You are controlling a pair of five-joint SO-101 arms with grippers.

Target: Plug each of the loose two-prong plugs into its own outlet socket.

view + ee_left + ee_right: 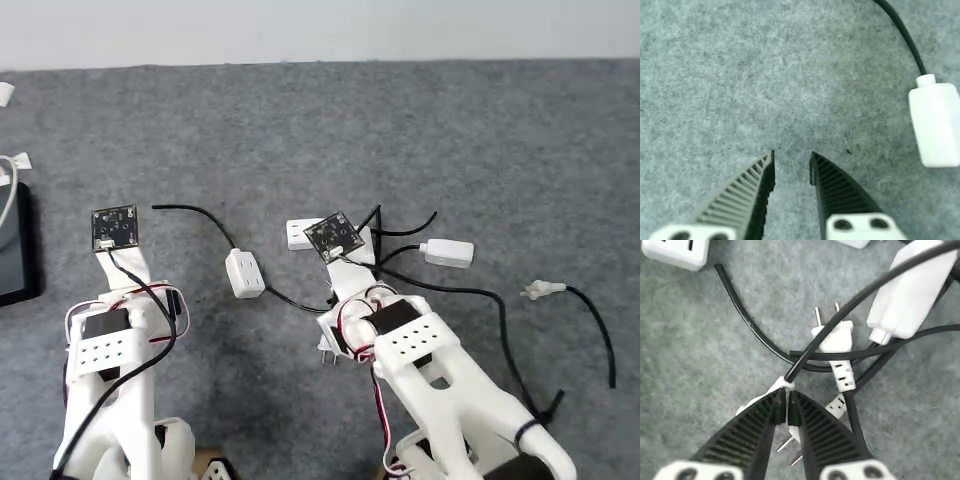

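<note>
My right gripper (786, 392) is shut just above a white two-prong plug (781, 385); its black cord (840, 315) runs away from the fingertips and its prongs poke out beneath the fingers. A second white plug (835, 337) lies just beyond on the carpet, crossed by cords. One white outlet socket (675, 252) sits farther off, and a white block (912, 290) lies to the other side. My left gripper (792, 157) hovers slightly open over bare carpet, with a corded white outlet socket (935, 125) beside it. From above, a third plug (540, 290) lies at the right.
Tangled black cords (470, 292) spread over the grey carpet (300, 130) between the right arm and the far-right plug. A dark flat device (15, 250) lies at the left edge. Open carpet stretches across the back.
</note>
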